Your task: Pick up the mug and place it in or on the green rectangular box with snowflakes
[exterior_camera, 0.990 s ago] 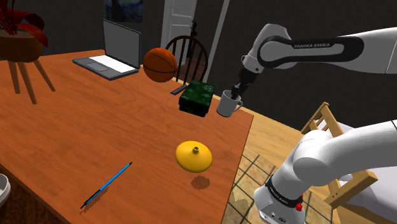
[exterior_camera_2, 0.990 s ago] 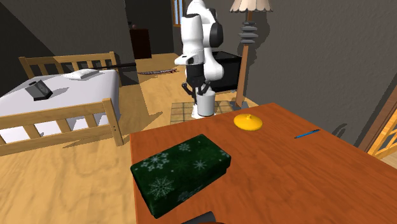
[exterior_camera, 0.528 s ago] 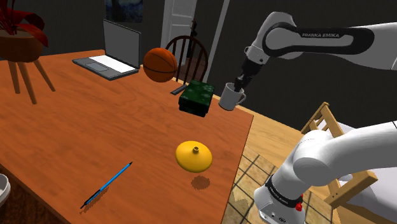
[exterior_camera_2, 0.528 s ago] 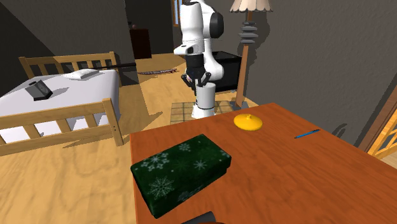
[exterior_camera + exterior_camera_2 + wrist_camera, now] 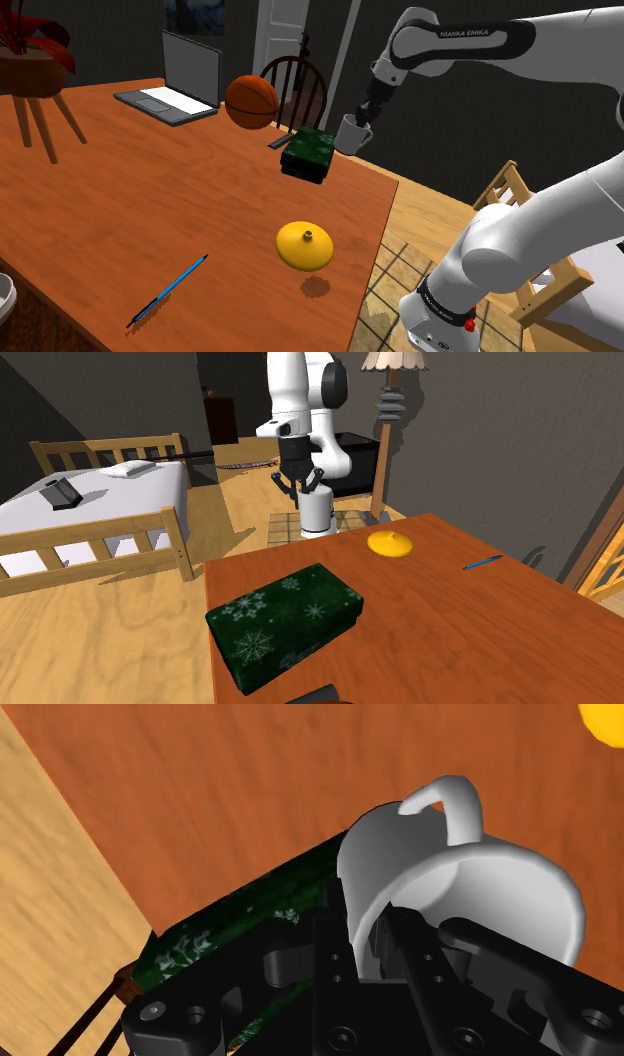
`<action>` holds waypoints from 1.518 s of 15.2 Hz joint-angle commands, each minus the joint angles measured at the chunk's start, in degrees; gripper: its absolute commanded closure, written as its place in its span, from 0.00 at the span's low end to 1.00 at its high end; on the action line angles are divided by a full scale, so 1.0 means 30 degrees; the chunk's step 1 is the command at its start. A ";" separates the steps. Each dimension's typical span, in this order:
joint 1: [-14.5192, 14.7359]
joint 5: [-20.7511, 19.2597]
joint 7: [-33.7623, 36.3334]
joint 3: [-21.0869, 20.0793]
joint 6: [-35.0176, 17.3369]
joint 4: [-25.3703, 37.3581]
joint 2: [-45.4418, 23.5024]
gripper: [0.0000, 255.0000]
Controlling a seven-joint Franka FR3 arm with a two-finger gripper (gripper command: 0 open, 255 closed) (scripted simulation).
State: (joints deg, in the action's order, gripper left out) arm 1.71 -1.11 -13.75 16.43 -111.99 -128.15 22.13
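Observation:
A pale grey mug [image 5: 349, 134] hangs in the air, held by its rim in my gripper [image 5: 359, 118], which is shut on it. It hovers at the edge of the dark green box with white snowflakes [image 5: 307, 153], on the side toward the shoulder view's right. The box lies near the wooden table's corner. In the second exterior view the mug [image 5: 314, 512] hangs under the gripper [image 5: 300, 489], beyond the box [image 5: 285, 617]. In the wrist view the fingers clasp the mug's wall [image 5: 460, 894] and the box [image 5: 250, 904] lies below it.
On the table [image 5: 120, 200] lie a basketball [image 5: 251, 101], an open laptop [image 5: 175, 80], a yellow domed lid [image 5: 305, 245] and a blue pen [image 5: 168, 291]. A wooden chair [image 5: 300, 85] stands behind the box. A bed [image 5: 90, 502] and a lamp [image 5: 392, 402] stand beyond the table.
The gripper has carried the mug upward and toward the shoulder view's left, from above the table near its corner to the side of the green box. Its grip has stayed shut.

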 commanded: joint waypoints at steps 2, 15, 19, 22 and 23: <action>0.0141 0.0534 -0.0810 0.0612 0.0079 0.2276 -0.2272 1.00; -0.1131 0.4427 -0.3929 0.1943 0.2976 1.4738 -1.2776 1.00; -0.1061 0.4454 -0.4044 0.1901 0.1944 1.3668 -1.2743 1.00; -0.1019 0.4502 -0.4143 0.1875 0.1195 1.2937 -1.2771 1.00; -0.1007 0.4524 -0.4178 0.1865 0.0949 1.2707 -1.2790 1.00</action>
State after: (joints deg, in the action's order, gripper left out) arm -1.36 12.42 -26.19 22.05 -108.43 -89.35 -16.26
